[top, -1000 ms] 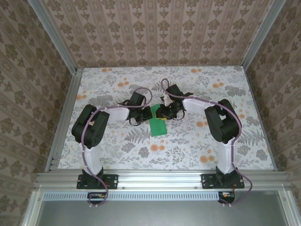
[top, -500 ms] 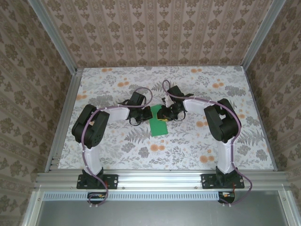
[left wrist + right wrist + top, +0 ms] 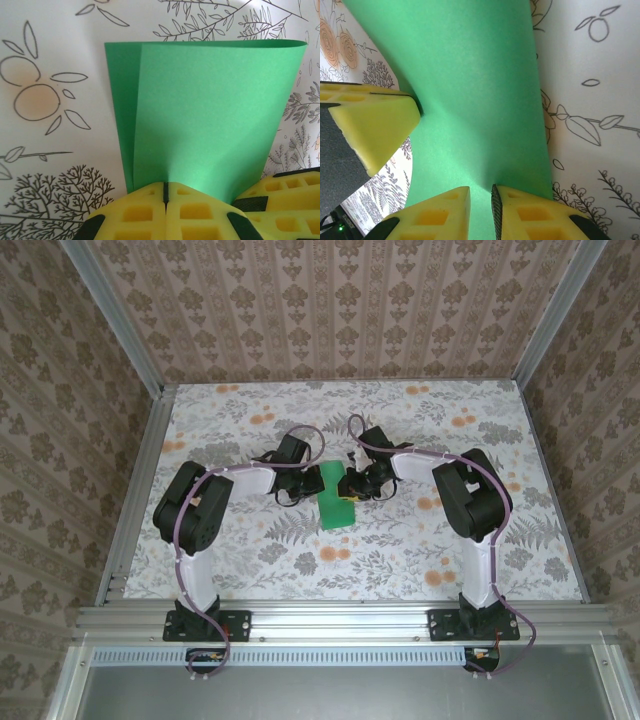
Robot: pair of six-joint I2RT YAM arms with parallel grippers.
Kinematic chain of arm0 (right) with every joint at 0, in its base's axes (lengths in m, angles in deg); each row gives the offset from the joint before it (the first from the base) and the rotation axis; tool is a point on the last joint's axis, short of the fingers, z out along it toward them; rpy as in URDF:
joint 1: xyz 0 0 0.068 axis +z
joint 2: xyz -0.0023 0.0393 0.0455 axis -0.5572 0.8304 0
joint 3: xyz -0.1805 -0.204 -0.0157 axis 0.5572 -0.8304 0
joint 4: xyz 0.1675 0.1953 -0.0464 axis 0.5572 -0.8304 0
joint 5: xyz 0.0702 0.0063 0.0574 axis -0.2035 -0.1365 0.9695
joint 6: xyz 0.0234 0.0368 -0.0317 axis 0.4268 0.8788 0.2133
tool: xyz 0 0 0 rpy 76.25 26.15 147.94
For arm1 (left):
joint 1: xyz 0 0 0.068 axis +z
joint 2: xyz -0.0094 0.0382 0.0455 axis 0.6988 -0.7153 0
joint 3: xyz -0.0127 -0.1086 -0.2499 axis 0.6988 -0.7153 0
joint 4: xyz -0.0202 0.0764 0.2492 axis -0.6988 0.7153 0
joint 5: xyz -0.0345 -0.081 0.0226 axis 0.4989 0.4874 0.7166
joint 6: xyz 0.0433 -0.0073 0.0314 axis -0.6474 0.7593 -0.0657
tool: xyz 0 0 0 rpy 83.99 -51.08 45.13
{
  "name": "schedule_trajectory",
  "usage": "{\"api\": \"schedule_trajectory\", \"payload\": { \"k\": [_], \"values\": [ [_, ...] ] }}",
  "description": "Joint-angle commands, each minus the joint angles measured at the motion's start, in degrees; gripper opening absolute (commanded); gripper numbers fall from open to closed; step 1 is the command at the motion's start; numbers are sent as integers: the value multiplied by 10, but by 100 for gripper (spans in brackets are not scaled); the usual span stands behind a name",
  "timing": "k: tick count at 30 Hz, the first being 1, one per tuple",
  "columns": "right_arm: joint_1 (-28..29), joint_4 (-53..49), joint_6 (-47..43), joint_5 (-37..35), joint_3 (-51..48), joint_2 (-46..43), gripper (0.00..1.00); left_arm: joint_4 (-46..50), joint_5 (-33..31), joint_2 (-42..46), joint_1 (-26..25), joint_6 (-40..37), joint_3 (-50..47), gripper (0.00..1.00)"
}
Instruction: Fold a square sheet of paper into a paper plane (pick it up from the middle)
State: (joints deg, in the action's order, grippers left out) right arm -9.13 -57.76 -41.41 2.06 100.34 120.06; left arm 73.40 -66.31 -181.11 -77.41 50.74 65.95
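The square sheet of paper is bright green and lies mid-table, folded over on itself with a rounded fold along one side. My left gripper is shut on the paper's near edge, and the sheet puckers up into its closed pads. In the top view it sits at the sheet's left side. My right gripper stands over the opposite side of the paper with its jaws a narrow gap apart, green showing between them. Its yellow fingers reach into the left wrist view.
The floral tabletop is bare around the sheet. Aluminium rails bound it left, right and near, with patterned walls behind. Both arms bend inward and their wrists almost meet over the paper.
The right gripper's jaws have narrowed a little over the paper and its wrist has edged slightly. The left gripper and the sheet have stayed put.
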Motion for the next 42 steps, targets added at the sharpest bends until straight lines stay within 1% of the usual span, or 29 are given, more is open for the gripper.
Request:
{"api": "schedule_trajectory", "payload": {
  "k": [1,6,14,17,21,27,37,42],
  "values": [
    [-7,-4,7,-7,-17,-4,22,74,-39,-35,3,-11,-13,0],
    [-4,-3,5,25,-27,-47,22,72,-40,-34,3,-9,-15,0],
    [4,-6,5,40,-82,-58,21,71,-41,-38,3,-5,-15,0],
    [5,-7,8,29,-98,-53,20,71,-42,-38,3,-5,-15,0],
    [5,-29,1,4,-99,-50,16,72,-42,-40,3,-4,-15,0],
    [19,-28,0,18,-113,-101,15,70,-42,-40,3,-3,-15,0],
    [26,-12,22,10,-163,-84,11,72,-41,-43,3,-5,-12,0],
    [26,-6,23,17,-164,-118,11,73,-41,-42,3,-6,-10,0]
  ]
}}
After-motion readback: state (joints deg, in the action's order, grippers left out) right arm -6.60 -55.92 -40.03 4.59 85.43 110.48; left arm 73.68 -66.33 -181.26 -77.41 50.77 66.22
